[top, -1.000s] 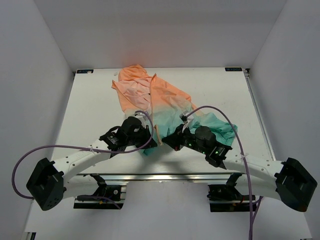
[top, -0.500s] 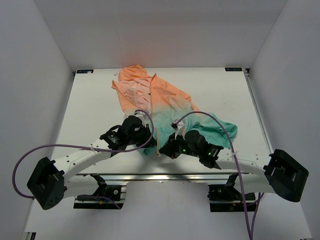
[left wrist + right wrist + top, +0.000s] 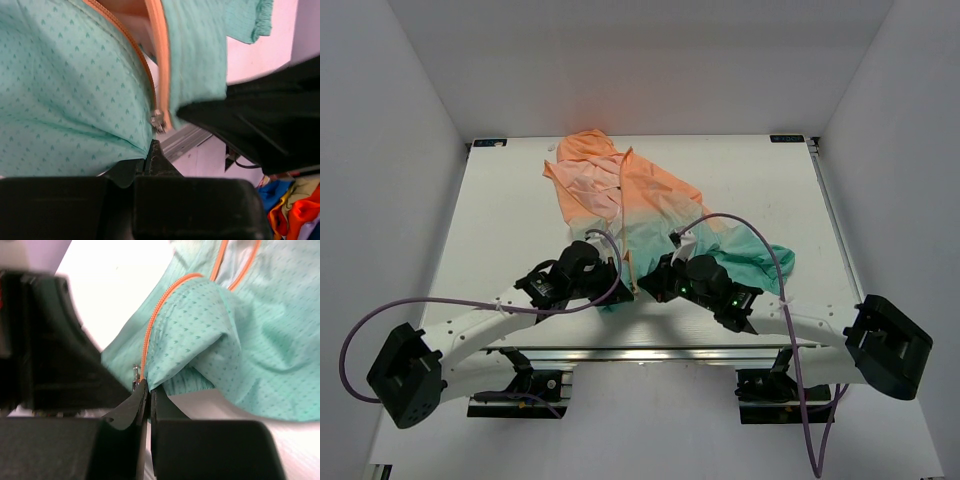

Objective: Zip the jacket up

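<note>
From above, the teal hem of the jacket [image 3: 620, 190] and the foot of its zipper lay hidden beneath the left gripper [image 3: 621, 286] and right gripper [image 3: 648, 288], their fingertips too small to tell apart. In the left wrist view a blurred black mass [image 3: 260, 125] covered the cloth at right. The zipper slider [image 3: 158, 121] was too soft to show whether both tracks sat in it.

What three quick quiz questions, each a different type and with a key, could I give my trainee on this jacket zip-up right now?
1. True or false: the jacket is already zipped up to the hood.
2. Where does the right gripper pinch? A: the hood. B: the teal hem at the zipper's bottom end. C: a sleeve cuff.
3. What colour is the zipper tape?

Key: 1 false, as the two zipper sides lie apart; 2 B; 3 orange.
</note>
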{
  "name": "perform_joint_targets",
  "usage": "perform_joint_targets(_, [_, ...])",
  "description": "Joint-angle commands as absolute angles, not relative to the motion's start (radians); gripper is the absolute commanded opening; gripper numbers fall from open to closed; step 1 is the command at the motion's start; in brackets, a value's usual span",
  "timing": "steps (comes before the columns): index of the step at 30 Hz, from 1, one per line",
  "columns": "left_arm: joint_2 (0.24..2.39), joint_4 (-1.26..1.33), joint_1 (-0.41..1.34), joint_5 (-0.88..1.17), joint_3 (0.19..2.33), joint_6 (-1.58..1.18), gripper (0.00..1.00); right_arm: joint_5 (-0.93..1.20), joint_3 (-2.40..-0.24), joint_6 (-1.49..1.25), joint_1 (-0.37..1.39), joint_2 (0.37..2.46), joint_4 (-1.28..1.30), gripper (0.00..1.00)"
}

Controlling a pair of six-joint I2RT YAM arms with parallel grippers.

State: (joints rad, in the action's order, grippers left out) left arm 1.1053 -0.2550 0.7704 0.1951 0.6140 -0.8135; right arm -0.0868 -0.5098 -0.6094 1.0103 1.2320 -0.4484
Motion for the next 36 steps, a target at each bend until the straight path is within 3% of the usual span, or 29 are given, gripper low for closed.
perform_joint_targets(1, [1.048,-0.239,0.782,0.228,0.623,-0.824,0.00,-0.196,-0.590,-0.629,1.017,1.261,-0.457,0.00])
perform_joint_targets(10, [1.031,-0.255,0.790,0.201,0.641,-0.816,0.00,-0.160,-0.603,-0.586,1.017,1.270,-0.468,0.00])
perform_joint_targets(20, [0.980,-0.273,0.790,0.134,0.663,-0.804,0.00,-0.042,-0.384,-0.580,1.017,0.993,-0.599,0.00])
perform_joint_targets(28, [0.966,-0.060,0.792,0.262,0.675,-0.822,0.00,-0.072,-0.221,-0.730,1.015,0.842,-0.888,0.00])
perform_joint_targets(36, [0.960,0.115,0.792,0.337,0.653,-0.853,0.00,-0.110,-0.299,-0.742,1.015,0.871,-0.853,0.00])
